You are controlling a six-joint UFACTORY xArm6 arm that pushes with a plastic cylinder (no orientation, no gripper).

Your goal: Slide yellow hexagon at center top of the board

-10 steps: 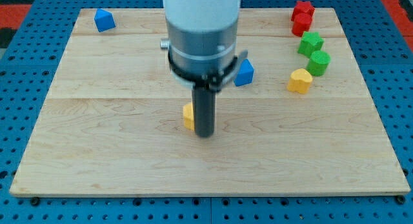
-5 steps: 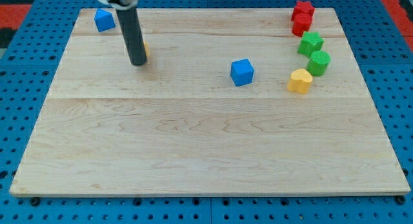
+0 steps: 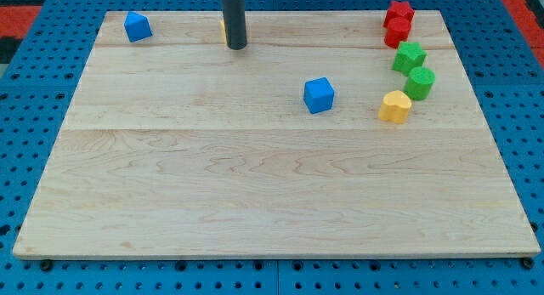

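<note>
Yellow hexagon [image 3: 223,30], likely light and rigid, hides behind my tip [image 3: 236,47]; I push its front face, clawless.

Blue cube [image 3: 319,94] near yellow heart [image 3: 394,106].

Tip [image 3: 236,47] at board [image 3: 255,201] top, left of centre, yellow hexagon [image 3: 223,30] touching its left. Blue block [image 3: 137,26] sits in the top-left corner. Blue cube [image 3: 319,94] mid-board. Right edge crowded: red blocks [image 3: 397,23], green blocks [image 3: 413,69], yellow block [image 3: 394,106]. Top strip rightward open until the reds.
</note>
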